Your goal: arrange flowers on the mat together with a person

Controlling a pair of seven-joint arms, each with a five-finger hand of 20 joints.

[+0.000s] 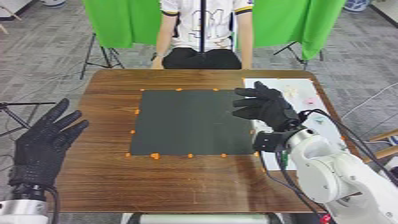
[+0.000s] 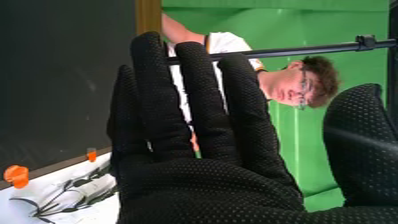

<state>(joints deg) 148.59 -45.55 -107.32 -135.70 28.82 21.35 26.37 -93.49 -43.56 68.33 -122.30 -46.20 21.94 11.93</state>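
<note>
And here's my right hand (image 1: 271, 111) over the right edge of the dark mat (image 1: 187, 122), fingers straight, slightly spread, thumb well apart! The flowers (image 1: 309, 101) (pale little things, these) lie on the white sheet (image 1: 305, 86), right beside the mat.

The right hand (image 1: 265, 107) hides the mat's (image 1: 191, 122) far right corner, and the right arm (image 1: 324, 172) covers much of the white sheet (image 1: 271, 83) on the right, whose pink shape (image 1: 309, 101) is too small to make out; that arm and the left arm (image 1: 24, 207) are cut off at the near edge
</note>
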